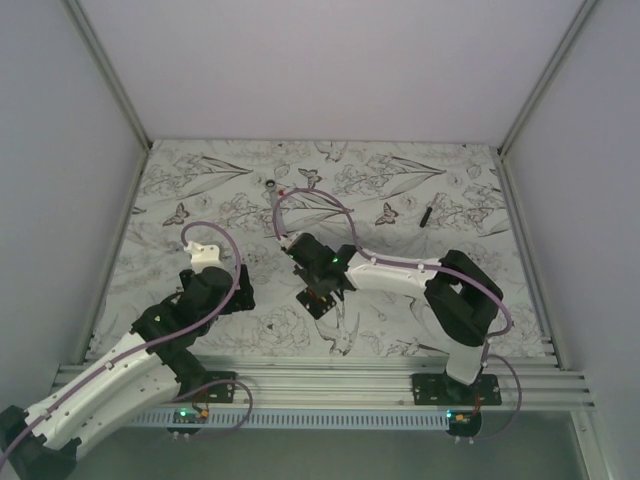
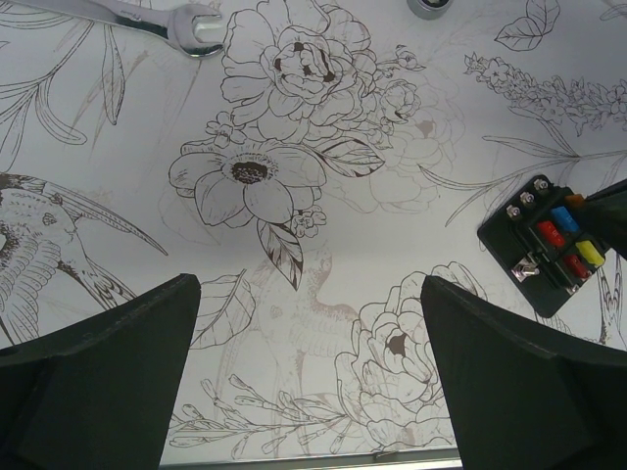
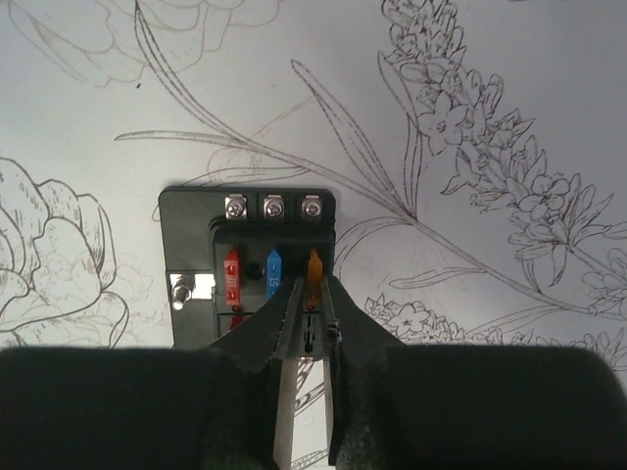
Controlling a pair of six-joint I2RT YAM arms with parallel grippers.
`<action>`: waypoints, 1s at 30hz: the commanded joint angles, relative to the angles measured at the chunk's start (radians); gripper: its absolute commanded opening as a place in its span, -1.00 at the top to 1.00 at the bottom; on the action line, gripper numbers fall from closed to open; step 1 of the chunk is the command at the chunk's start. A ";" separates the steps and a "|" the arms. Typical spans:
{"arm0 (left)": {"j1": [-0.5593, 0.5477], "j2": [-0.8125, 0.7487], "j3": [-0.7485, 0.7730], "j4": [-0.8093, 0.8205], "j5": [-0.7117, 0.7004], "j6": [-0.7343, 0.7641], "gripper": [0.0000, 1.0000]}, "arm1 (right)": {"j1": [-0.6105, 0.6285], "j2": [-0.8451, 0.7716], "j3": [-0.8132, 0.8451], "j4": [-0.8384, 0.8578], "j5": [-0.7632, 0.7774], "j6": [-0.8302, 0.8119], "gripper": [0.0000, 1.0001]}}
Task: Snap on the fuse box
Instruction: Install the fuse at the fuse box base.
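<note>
Fuse box (image 3: 191,235): lying flat on desk (image 3: 88,117), near middle, under right tool (image 3: 312,292).
Right tool: fingers nearly together, pinching orange fuse (image 3: 314,264), likely pressing it into slot.
Left tool (image 2: 309,284): hovering spread, empty, box off to its right, probably waiting to steady it.

One fuse box (image 3: 191,235) lies on the desk (image 1: 200,170), with three screws (image 3: 273,206) in a row on its face. One wrench (image 2: 147,18), one small round metal piece (image 2: 428,6), one thin black stick (image 1: 427,213). Two grippers: the left gripper (image 2: 309,294) and the right gripper (image 3: 312,294).
</note>
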 commanded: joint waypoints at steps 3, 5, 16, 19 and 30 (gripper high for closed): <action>-0.001 -0.010 -0.012 -0.023 -0.019 -0.006 -0.99 | 0.002 -0.034 0.024 -0.075 -0.052 0.018 0.50; 0.000 -0.010 -0.012 -0.024 -0.021 -0.006 -0.99 | 0.001 -0.046 0.033 -0.077 -0.048 0.023 0.44; -0.001 -0.013 -0.012 -0.025 -0.014 -0.007 -0.99 | -0.040 -0.059 0.056 -0.067 -0.096 0.005 0.42; -0.001 -0.015 -0.012 -0.025 -0.013 -0.007 -0.99 | -0.049 -0.048 0.060 -0.059 -0.122 0.004 0.44; -0.001 -0.015 -0.014 -0.025 -0.011 -0.009 -0.99 | -0.061 -0.038 0.064 -0.037 -0.153 0.012 0.48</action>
